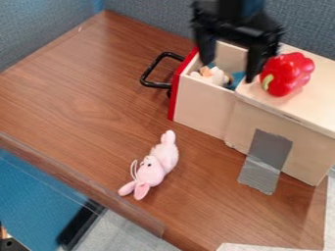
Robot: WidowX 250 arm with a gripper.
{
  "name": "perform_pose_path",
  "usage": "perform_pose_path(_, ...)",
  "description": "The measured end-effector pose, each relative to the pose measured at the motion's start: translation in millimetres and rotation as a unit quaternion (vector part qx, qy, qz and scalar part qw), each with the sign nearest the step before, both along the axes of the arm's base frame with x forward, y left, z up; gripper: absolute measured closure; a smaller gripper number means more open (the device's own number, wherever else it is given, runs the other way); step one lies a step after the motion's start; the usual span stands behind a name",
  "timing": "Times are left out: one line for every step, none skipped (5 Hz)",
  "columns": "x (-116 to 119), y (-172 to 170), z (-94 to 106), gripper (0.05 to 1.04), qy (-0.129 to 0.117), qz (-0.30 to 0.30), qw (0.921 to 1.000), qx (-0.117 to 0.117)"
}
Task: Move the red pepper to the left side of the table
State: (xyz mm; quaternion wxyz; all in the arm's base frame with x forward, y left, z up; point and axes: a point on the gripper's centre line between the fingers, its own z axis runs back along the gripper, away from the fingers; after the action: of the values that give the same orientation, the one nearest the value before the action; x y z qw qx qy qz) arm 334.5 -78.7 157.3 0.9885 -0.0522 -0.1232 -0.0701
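My gripper (229, 71) hangs at the top of the view over the drawer, its two fingers apart with nothing between them. The red pepper (286, 73) rests on top of the wooden box at the upper right, just right of the gripper's right finger. The wooden table (85, 103) stretches out to the left of the box.
The wooden box (281, 142) has its drawer (202, 100) pulled out, with a black handle (149, 73) sticking out leftward and small toys (212, 76) inside. A pink plush rabbit (157, 164) lies on the table in front. Grey-blue partitions border the back.
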Motion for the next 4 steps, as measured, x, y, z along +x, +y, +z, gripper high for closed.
perform_pose_path(23, -21, 13.1, 0.084, -0.013, -0.028, 0.9995, -0.006)
perform_pose_path(41, -45, 22.6, 0.084, -0.029, -0.049, 0.9982, -0.019)
perform_pose_path(49, -52, 13.0, 0.084, -0.020, -0.058, 0.9978, -0.026)
perform_pose_path(51, -48, -14.8, 0.084, 0.017, -0.059, 0.9981, 0.000)
